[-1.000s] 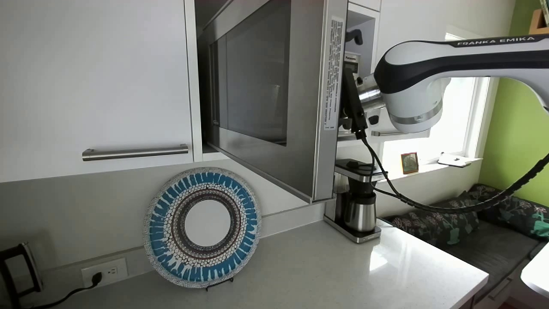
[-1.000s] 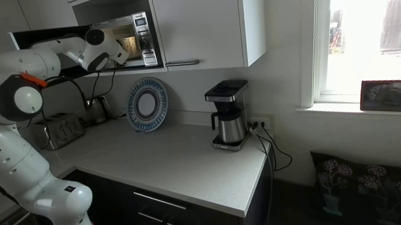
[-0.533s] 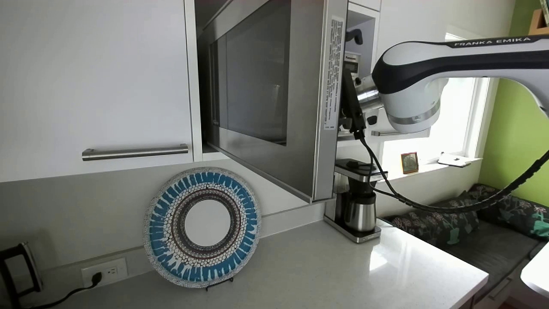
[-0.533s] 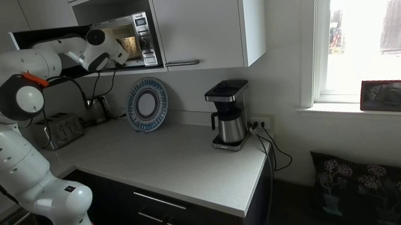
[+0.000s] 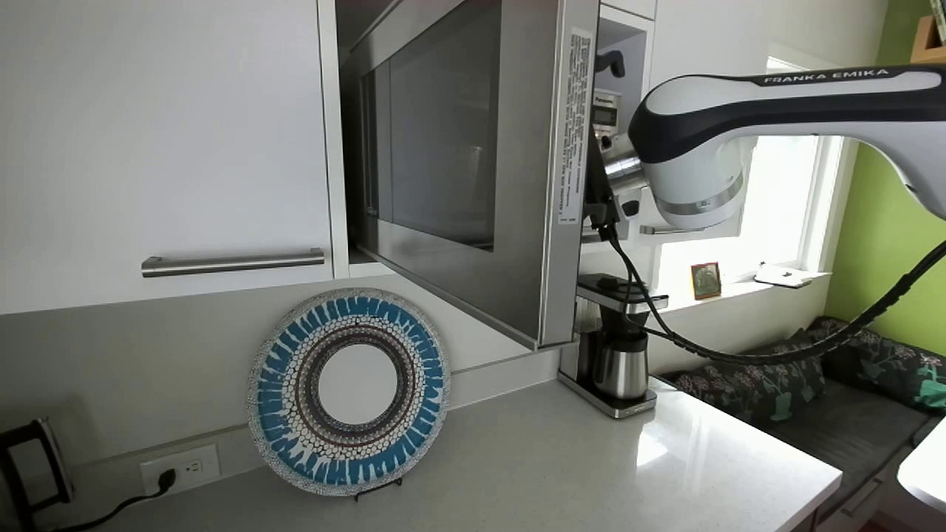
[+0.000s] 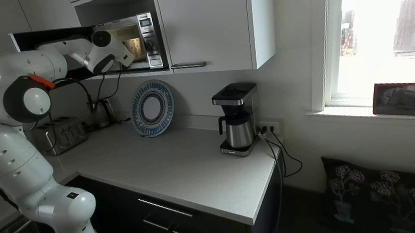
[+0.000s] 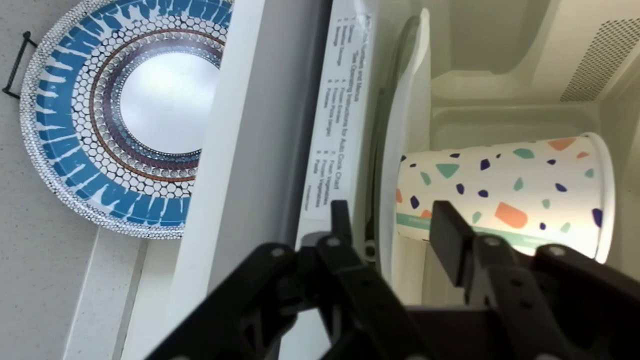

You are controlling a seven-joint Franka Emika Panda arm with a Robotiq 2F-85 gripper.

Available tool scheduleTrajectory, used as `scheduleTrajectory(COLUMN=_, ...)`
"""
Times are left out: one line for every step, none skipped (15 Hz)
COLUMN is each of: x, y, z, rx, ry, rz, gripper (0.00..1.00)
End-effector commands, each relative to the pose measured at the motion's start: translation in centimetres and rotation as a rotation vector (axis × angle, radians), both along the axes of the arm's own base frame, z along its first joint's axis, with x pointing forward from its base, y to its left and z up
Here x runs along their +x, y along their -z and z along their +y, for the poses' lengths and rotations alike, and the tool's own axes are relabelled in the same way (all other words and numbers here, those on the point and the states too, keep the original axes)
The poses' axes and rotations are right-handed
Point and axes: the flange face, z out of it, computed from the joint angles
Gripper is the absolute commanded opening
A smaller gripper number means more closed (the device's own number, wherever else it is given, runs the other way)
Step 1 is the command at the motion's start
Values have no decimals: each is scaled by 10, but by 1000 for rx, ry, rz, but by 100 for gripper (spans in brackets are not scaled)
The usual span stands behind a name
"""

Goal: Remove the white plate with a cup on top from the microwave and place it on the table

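Observation:
The white plate (image 7: pixel 411 100) is seen edge-on inside the open microwave (image 6: pixel 150 38). The cup (image 7: pixel 505 187), cream-white with coloured specks, stands on it; it also shows in an exterior view (image 6: pixel 134 49). The picture is turned, so the upright cup appears sideways. My gripper (image 7: pixel 392 215) is open and empty at the microwave's mouth. One finger is on the plate's under side, the other overlaps the cup's lower part; contact cannot be told. The fingers are hidden behind the microwave door (image 5: pixel 443 148) and the arm in the exterior views. The table (image 6: pixel 164 160) lies below.
A large blue patterned plate (image 5: pixel 355 391) leans on the wall below the microwave. A coffee maker (image 6: pixel 237 128) stands on the counter. A toaster (image 6: pixel 64 133) and a kettle (image 6: pixel 102 113) are at the back. The open door stands beside the arm. Cables hang from the wrist.
The arm has moved a little further in toward the microwave, the hand going deeper behind the open door. The microwave door and the counter objects have not moved.

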Motion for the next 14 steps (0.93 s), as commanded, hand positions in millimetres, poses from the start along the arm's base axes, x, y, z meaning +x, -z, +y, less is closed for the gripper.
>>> scheduleTrajectory(x=6, y=-2, z=2, rx=9, ry=-1, rz=4, gripper=14)
scheduleTrajectory(x=6, y=-2, z=2, rx=9, ry=-2, rz=5, gripper=8)
scheduleTrajectory(x=7, y=-2, z=2, rx=9, ry=-1, rz=5, gripper=1)
scheduleTrajectory(x=8, y=-2, z=2, rx=10, ry=0, rz=5, gripper=0)
scheduleTrajectory(x=8, y=-2, z=2, rx=10, ry=0, rz=5, gripper=0)
scheduleTrajectory(x=8, y=-2, z=2, rx=9, ry=0, rz=6, gripper=0)
scheduleTrajectory(x=8, y=-2, z=1, rx=9, ry=0, rz=6, gripper=0)
scheduleTrajectory(x=8, y=-2, z=1, rx=9, ry=0, rz=6, gripper=0)
scheduleTrajectory(x=8, y=-2, z=1, rx=9, ry=0, rz=6, gripper=0)
scheduleTrajectory(x=8, y=-2, z=1, rx=9, ry=-1, rz=5, gripper=0)
scheduleTrajectory(x=6, y=-3, z=2, rx=7, ry=-9, rz=-1, gripper=0)
scheduleTrajectory(x=5, y=-4, z=2, rx=-1, ry=-16, rz=-6, gripper=0)
scheduleTrajectory(x=3, y=-5, z=1, rx=-7, ry=-25, rz=-10, gripper=0)
scheduleTrajectory(x=2, y=-6, z=-1, rx=-9, ry=-30, rz=-12, gripper=0)
